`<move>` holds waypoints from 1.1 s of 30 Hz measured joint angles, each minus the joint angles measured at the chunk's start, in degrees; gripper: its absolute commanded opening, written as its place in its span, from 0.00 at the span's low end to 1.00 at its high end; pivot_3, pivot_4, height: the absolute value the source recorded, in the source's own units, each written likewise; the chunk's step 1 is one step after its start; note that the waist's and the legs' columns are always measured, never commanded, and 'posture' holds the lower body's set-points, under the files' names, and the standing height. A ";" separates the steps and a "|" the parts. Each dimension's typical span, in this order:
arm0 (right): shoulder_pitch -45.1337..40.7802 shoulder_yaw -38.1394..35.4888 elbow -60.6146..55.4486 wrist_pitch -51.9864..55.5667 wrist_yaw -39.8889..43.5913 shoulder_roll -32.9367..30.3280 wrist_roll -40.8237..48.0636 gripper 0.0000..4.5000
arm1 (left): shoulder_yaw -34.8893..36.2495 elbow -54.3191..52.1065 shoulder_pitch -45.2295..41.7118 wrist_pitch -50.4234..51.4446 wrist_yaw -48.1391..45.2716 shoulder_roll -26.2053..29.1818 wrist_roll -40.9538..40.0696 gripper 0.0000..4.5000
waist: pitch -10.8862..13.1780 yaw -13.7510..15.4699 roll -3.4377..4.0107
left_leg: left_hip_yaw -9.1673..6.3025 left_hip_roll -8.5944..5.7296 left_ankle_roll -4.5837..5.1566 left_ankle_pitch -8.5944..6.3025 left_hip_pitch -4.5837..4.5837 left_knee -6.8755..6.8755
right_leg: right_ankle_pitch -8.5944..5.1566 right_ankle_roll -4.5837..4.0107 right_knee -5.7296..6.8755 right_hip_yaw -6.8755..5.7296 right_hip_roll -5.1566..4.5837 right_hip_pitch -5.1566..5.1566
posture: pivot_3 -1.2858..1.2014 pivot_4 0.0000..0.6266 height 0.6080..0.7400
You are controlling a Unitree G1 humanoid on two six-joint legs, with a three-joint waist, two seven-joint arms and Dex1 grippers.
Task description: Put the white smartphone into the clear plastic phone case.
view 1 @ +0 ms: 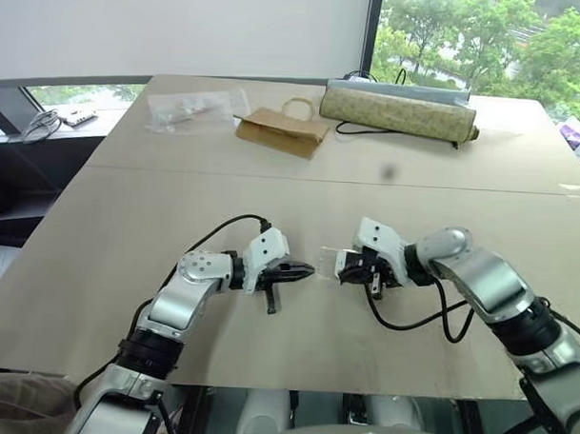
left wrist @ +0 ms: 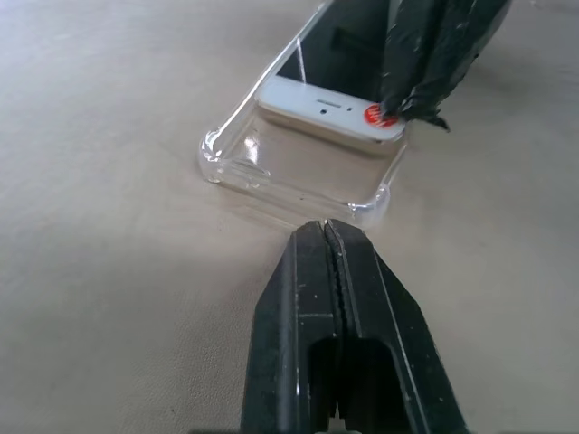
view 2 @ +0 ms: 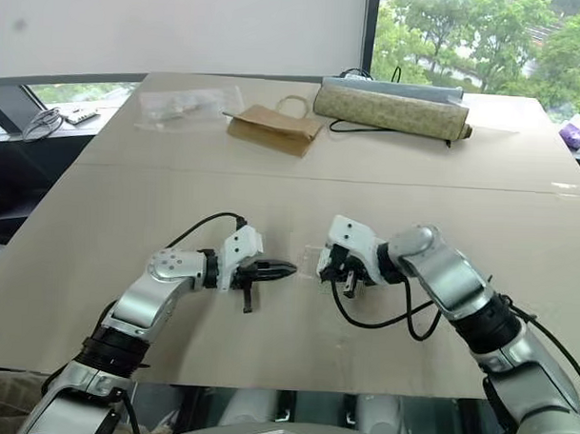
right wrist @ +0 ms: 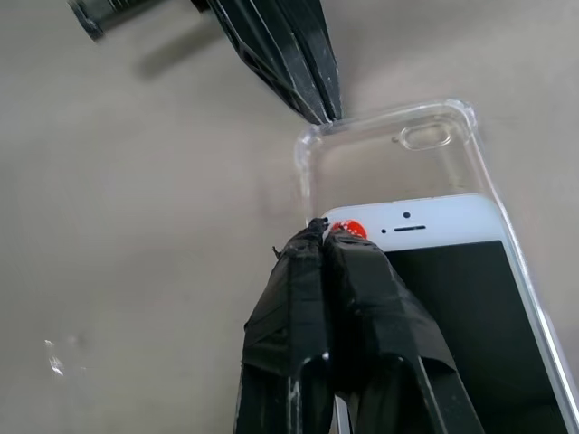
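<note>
While both arms met over the near middle of the tan table [view 1: 127,230], the items stood as follows.

Clear phone case [left wrist: 271,167]: lay flat on the table between the two grippers, open side up, camera cut-out at the end toward the left gripper.

White smartphone [right wrist: 434,226]: lay screen up partly inside the case, its top end with the speaker slot short of the case's end wall, so a strip of bare case showed beyond it. A small red dot sat on the white bezel at one top corner.

Left gripper [view 1: 302,271]: black fingers pressed together, holding nothing; the tips sat at the rim of the case's end wall, at or just beside it. Whether they touched the plastic could not be told.

Right gripper [right wrist: 324,231]: fingers wrapped in black tape, closed tight with nothing between them; the tips rested on or just above the phone's top corner, right at the red dot.

Far edge of the table, well apart from the grippers: a crinkled clear plastic bag [view 1: 194,109], a brown paper bag [view 1: 282,131] with a looped handle, and a long patterned roll [view 1: 398,113] lying on its side.
</note>
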 measured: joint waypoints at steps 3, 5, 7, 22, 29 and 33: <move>1.20 -4.45 -1.16 1.98 -1.74 0.82 2.77 0.02 | 0.13 0.00 -0.05 -0.34 0.04 0.02 0.00 0.00 | 0.17 -0.13 0.10 | 0.03 -0.02 0.01 0.00 -0.07 -0.04 | 0.05 0.06 0.01 0.01 0.00 -0.09 | 0.52 0.24 1.00; 1.17 -6.63 -3.82 3.04 -2.73 -0.18 4.15 0.02 | 0.12 0.00 -0.07 -0.47 0.01 -0.01 -0.01 0.00 | 0.24 -0.13 0.16 | 0.00 -0.02 0.01 0.00 -0.07 -0.09 | 0.10 0.15 0.00 -0.01 0.02 -0.11 | 0.52 0.24 1.00; 1.07 -7.24 -5.26 3.40 -3.26 -0.65 4.64 0.02 | 0.12 0.01 -0.06 -0.59 -0.02 0.00 -0.01 0.00 | 0.26 -0.10 0.16 | -0.03 -0.02 0.01 -0.01 -0.07 -0.14 | 0.08 0.16 -0.02 -0.05 0.04 -0.12 | 0.52 0.24 1.00; -3.36 5.35 0.00 -6.16 -3.58 -2.57 -3.74 0.02 | 0.17 0.90 -0.44 -1.63 -1.04 0.21 -0.26 0.00 | 0.53 -0.14 0.17 | -0.01 -0.01 0.01 -0.01 -0.08 -0.16 | 0.03 0.11 -0.08 -0.03 0.08 -0.14 | 0.52 0.24 1.00; -6.87 11.05 3.91 -14.21 -0.29 -3.28 -9.75 0.02 | 0.19 0.95 -0.42 -1.60 -0.99 0.28 -0.24 0.00 | 0.51 -0.20 0.16 | 0.01 0.01 0.01 0.00 0.04 -0.18 | -0.01 0.05 -0.09 -0.02 0.08 -0.08 | 0.52 0.24 1.00; -7.07 10.62 5.10 -16.19 0.07 -2.84 -10.56 0.02 | 0.20 0.97 -0.40 -1.60 -0.79 0.28 -0.18 0.00 | 0.50 -0.21 0.14 | 0.00 0.03 0.01 0.00 0.07 -0.18 | -0.01 0.03 -0.07 -0.01 0.08 -0.08 | 0.52 0.24 1.00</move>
